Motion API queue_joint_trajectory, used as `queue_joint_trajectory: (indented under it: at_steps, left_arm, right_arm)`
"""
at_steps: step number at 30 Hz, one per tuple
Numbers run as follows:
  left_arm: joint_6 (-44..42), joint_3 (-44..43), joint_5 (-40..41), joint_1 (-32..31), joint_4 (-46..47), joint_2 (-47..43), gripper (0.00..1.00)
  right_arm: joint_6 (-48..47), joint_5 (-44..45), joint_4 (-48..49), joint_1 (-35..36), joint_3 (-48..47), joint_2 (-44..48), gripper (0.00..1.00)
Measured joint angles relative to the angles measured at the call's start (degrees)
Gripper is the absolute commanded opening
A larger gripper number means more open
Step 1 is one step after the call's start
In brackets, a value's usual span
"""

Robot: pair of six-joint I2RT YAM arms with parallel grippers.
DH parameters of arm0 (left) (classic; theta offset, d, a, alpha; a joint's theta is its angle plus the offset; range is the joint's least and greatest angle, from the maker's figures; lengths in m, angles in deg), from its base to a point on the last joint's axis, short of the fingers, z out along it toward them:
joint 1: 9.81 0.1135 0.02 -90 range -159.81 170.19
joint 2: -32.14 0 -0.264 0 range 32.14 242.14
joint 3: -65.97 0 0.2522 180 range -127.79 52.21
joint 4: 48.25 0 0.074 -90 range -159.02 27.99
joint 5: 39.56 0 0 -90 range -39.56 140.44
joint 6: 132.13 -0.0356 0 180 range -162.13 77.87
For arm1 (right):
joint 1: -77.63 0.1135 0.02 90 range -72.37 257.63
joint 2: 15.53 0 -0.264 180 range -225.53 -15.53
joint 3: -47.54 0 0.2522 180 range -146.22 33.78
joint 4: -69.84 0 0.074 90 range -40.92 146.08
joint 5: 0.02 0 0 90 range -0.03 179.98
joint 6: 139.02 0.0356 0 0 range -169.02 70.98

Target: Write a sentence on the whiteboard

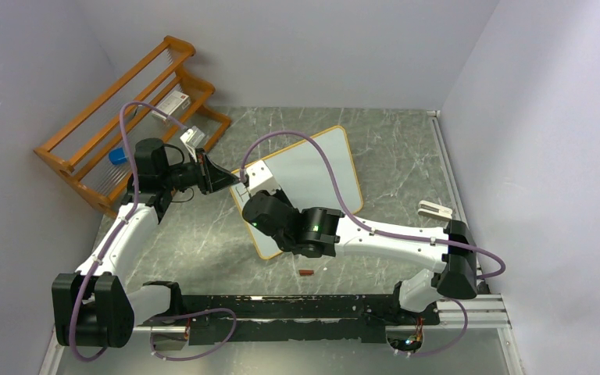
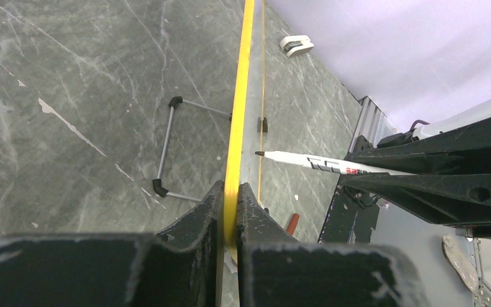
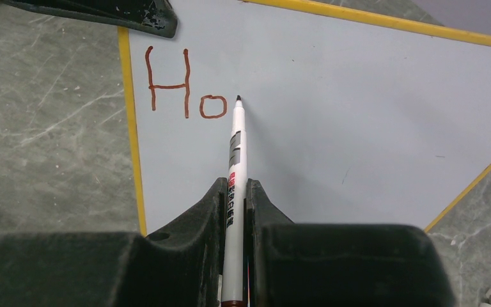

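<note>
We see the left gripper (image 2: 230,195) clamped on the whiteboard (image 3: 358,128) rim, mid-table (image 1: 203,234). The right gripper (image 3: 235,192) pinches a marker (image 3: 237,147), tip just right of the sentence (image 3: 187,89), only "Ho" written.

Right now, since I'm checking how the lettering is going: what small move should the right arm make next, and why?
Probably bring the marker tip onto the whiteboard just right of the o and begin the next letter's stroke. Only Ho is written, the right gripper is shut on the marker with its tip beside the o, and the left gripper clamps the board's edge.
</note>
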State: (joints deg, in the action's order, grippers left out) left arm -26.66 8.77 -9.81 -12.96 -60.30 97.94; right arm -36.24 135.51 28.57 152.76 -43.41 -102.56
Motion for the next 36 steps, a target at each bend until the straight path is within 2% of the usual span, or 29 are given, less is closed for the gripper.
queue_joint_trajectory:
  at_steps: [17,36]
  left_arm:
    - [0.0,0.0,0.0,0.0,0.0,0.1,0.05]
    - [0.0,0.0,0.0,0.0,0.0,0.1,0.05]
  right_arm:
    - [-0.2,-1.2,0.0,-0.6,0.0,-0.7,0.0]
    - [3.8,-4.0,-6.1,-0.6,0.0,-0.7,0.0]
